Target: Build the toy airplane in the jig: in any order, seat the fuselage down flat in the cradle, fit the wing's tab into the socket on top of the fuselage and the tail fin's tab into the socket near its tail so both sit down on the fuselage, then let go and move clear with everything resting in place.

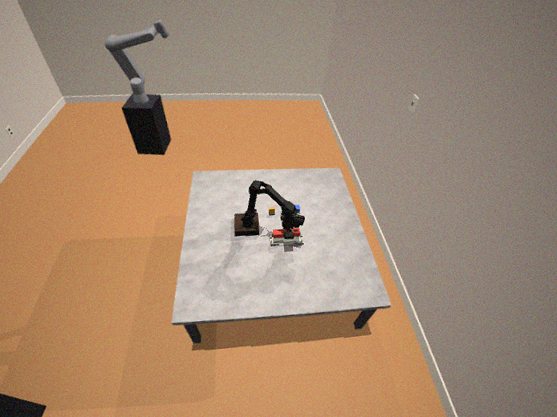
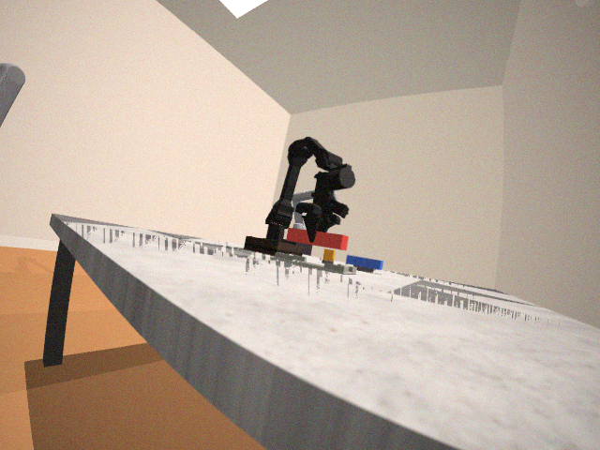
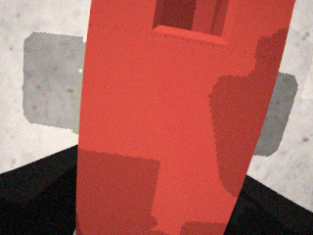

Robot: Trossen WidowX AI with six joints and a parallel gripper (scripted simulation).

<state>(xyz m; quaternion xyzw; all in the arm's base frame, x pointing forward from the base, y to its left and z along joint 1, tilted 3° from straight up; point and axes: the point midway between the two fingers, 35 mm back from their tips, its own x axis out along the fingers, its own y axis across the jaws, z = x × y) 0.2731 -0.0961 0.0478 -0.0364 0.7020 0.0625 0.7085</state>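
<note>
My gripper [image 1: 288, 233] [image 2: 321, 234] [image 3: 152, 160] is shut on the red fuselage [image 1: 277, 234] [image 2: 334, 240] [image 3: 147, 98], with one finger on each side. The fuselage is held about level above the pale jig [image 1: 276, 243] [image 2: 348, 269]; a gap shows beneath it in the exterior view. A socket opening shows in its top at the upper edge of the wrist view. The blue wing [image 1: 298, 207] [image 2: 364, 262] and the orange-yellow tail fin [image 1: 272, 210] [image 2: 329, 254] lie apart on the table, away from the fuselage. The cradle is mostly hidden under the fuselage in the wrist view.
The arm's dark base [image 1: 245, 224] [image 2: 256, 244] stands on the marbled table [image 1: 236, 294] [image 2: 291, 334], to the left of the jig in the top view. A grey arm on a black pedestal [image 1: 148, 127] stands on the floor beyond the table.
</note>
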